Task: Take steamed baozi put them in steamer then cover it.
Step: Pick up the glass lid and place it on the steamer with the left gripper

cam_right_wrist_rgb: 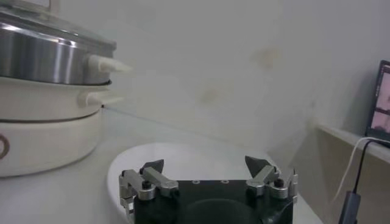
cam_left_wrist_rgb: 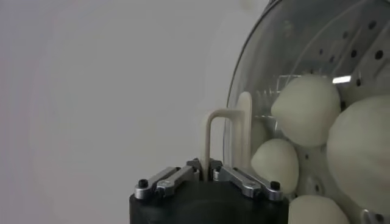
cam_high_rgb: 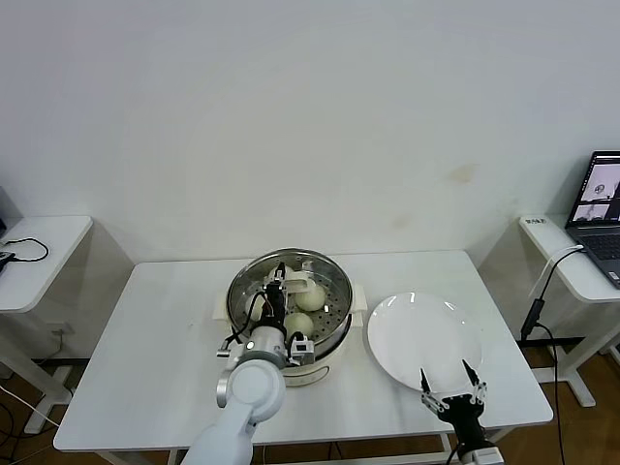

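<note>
The steamer stands mid-table on its cream-white base; it also shows in the right wrist view. The glass cover lies over the pot. My left gripper is shut on the cover's cream bar handle, seen between its closed jaws in the left wrist view. Steamed baozi lie inside under the glass; several show in the left wrist view. My right gripper is open and empty over the front rim of the white plate, as its wrist view shows.
An empty white plate sits right of the steamer. The table's front edge is close below both arms. A laptop and cable stand on a side table at right. Another side table is at left.
</note>
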`<state>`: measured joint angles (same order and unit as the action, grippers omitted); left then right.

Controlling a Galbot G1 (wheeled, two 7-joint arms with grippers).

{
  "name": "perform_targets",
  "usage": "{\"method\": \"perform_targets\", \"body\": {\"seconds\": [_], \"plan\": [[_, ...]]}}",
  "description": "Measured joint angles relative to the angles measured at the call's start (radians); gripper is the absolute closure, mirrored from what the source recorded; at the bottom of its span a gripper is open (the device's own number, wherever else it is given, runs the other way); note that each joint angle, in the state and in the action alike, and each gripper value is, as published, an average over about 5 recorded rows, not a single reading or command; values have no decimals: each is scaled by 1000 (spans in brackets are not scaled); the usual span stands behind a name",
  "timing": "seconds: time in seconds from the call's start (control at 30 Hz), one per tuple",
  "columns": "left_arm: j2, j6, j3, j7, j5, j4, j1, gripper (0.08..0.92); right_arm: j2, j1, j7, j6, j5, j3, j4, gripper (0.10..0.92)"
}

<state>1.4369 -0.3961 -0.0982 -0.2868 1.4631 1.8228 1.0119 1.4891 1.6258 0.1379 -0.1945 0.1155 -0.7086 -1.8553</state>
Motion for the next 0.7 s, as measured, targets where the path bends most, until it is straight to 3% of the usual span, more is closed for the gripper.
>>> {"method": "perform_targets", "body": {"seconds": [0.7], "plan": [[14, 13, 5, -7, 19, -1, 3, 842, 6, 3, 2, -3, 12, 16, 2, 202]]}}
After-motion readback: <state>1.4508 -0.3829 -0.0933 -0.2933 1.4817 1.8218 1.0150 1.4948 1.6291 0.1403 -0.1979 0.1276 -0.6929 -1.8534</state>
